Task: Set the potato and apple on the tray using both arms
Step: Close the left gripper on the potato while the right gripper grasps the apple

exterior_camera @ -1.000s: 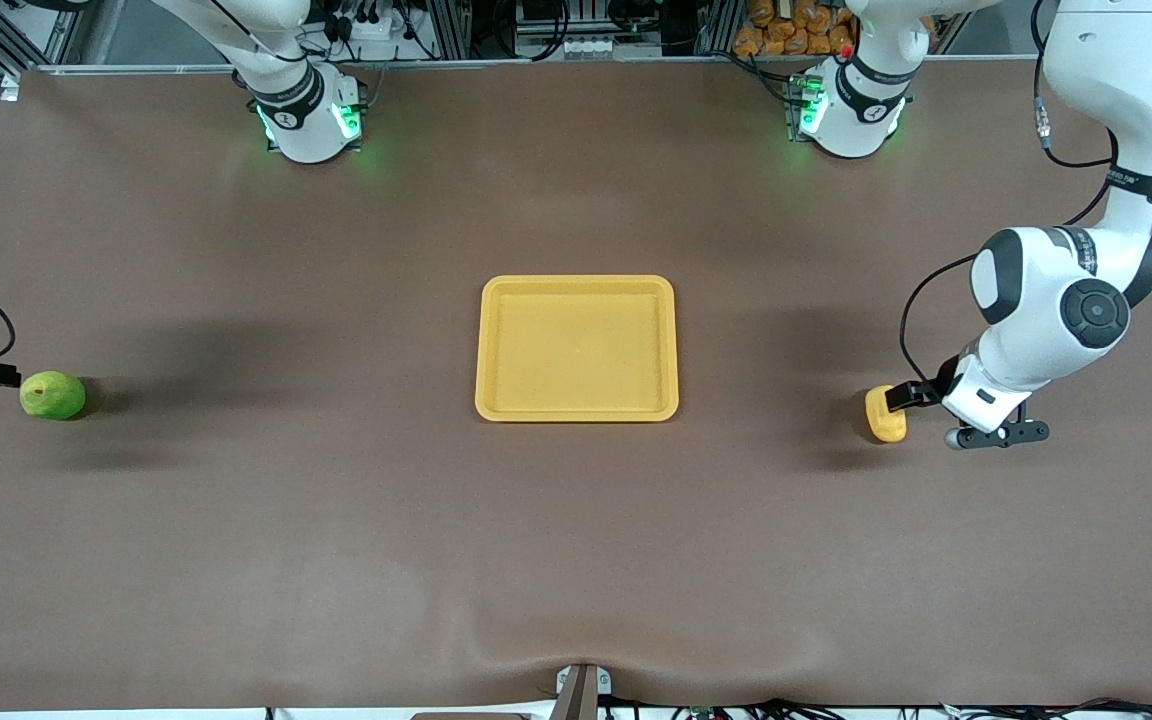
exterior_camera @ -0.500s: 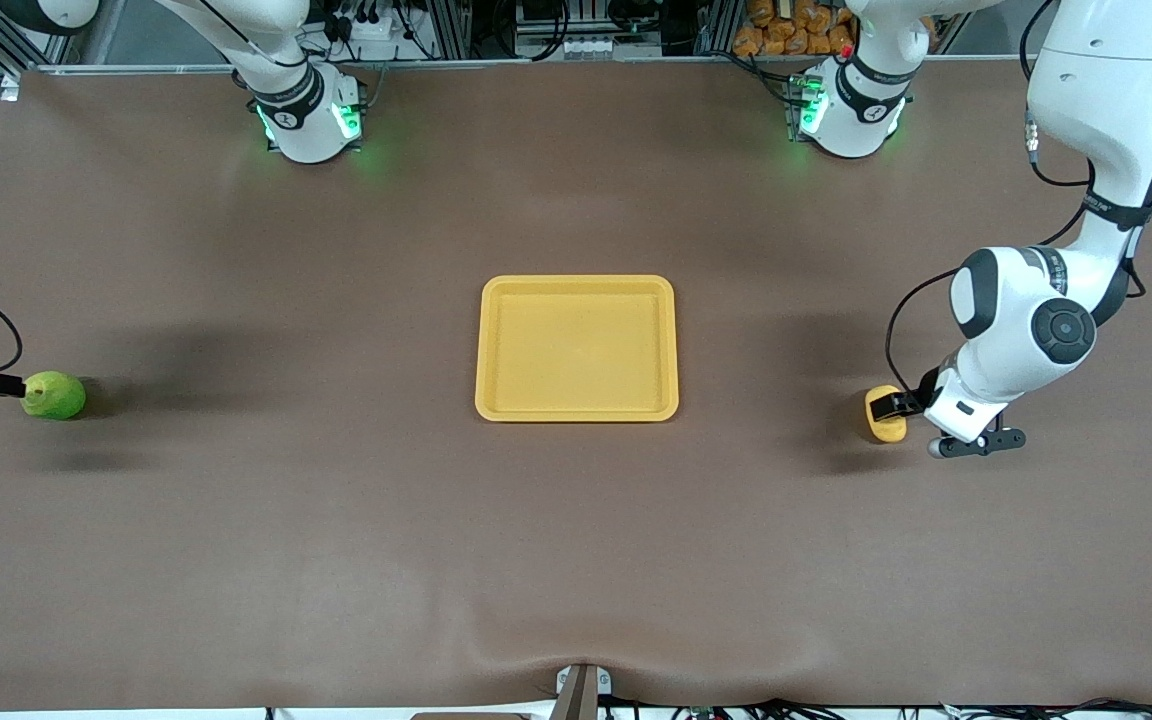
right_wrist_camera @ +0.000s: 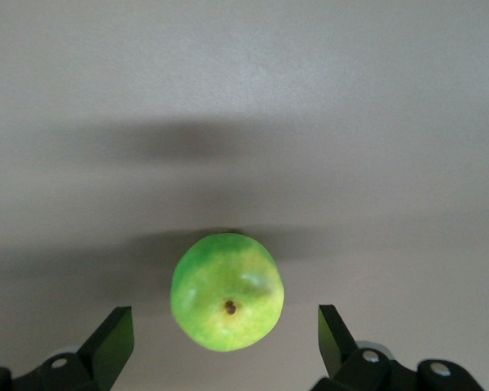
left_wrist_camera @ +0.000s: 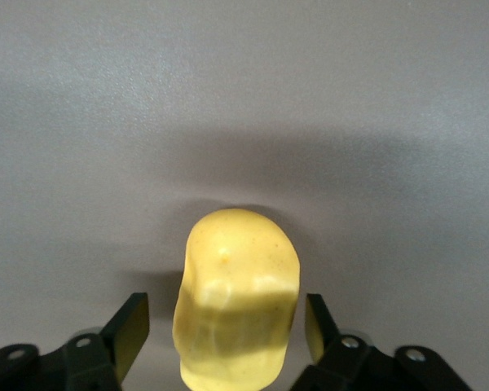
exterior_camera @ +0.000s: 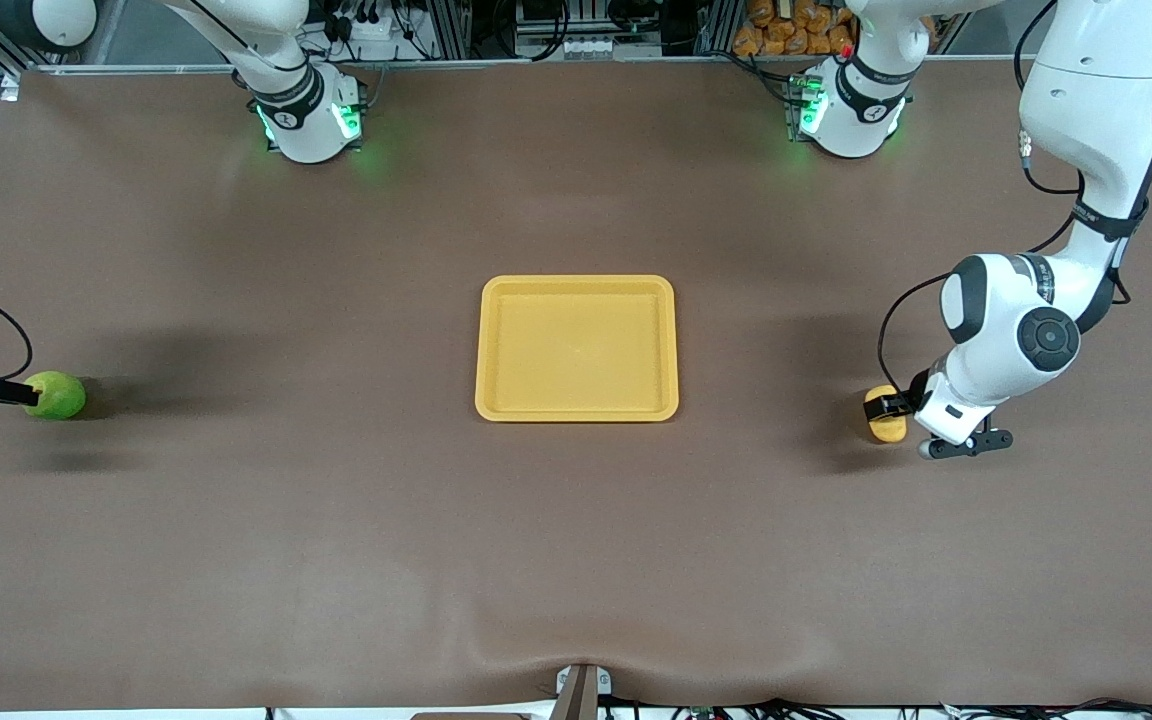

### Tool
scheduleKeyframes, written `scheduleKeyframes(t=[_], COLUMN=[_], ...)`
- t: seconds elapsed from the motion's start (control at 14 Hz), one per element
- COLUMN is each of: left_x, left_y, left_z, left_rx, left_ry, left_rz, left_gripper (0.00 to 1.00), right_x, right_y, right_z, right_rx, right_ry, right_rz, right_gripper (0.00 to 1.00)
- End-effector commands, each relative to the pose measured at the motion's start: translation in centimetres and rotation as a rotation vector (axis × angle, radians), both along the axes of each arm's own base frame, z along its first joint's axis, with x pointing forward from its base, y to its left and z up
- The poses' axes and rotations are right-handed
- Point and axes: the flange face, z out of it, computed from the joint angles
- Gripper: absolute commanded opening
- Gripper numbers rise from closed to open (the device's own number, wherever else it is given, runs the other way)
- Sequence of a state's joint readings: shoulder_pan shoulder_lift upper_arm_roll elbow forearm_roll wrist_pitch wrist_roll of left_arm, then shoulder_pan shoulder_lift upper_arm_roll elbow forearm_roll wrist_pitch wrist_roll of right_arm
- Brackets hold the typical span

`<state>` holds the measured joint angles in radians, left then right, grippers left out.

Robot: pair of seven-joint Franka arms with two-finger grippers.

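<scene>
Left gripper (left_wrist_camera: 226, 326), fingers spread, straddles the potato (left_wrist_camera: 236, 297) at its table end; right gripper (right_wrist_camera: 226, 338), spread, is coming down to the apple (right_wrist_camera: 226, 291). Tray (exterior_camera: 488, 340) lies between.

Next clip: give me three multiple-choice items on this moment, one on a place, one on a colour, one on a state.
1. Where does the potato lie?
A. on the tray
B. on the table toward the left arm's end
C. beside the apple

2. What colour is the apple?
A. red
B. green
C. brown

3. How is the left hand?
A. open around the potato
B. shut, empty
C. over the tray

Key: 1 B, the tray holds nothing; 2 B, plain in the right wrist view; 3 A, gaps show at both fingers.
</scene>
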<state>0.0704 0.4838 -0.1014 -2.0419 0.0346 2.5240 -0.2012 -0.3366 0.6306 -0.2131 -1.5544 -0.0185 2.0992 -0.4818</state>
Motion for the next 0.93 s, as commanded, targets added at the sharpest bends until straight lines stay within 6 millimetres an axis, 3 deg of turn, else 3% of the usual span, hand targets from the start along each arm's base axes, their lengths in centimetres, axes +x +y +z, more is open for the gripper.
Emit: scheduleKeyframes(t=[0.0,0.21,0.57,0.86], left_x=[0.4,0.4,0.8,0.9], left_y=[-0.1,-0.3,-0.4,-0.4], left_z=[-0.6,-0.4,1.7,2.8], left_rx=[0.008,0.007,0.011,0.012], left_ry=[-0.005,-0.007,-0.034,-0.042], left_rz=[0.011,-0.002,-0.041,-0.049], left_gripper=[0.48,0.26,0.09,0.06], right_x=[0.2,0.0,-0.6,-1.3], right_y=[-0.9,-0.9,-1.6,-2.2], right_z=[-0.7,-1.5,-3.0,-4.4], right_rx=[0.041,0.064,0.088,0.109], right_ry=[-0.025,-0.027,-0.018,-0.006], right_rz=[-0.012,-0.031,-0.044,-0.058], right_gripper=[1.0,1.0,1.0,1.0])
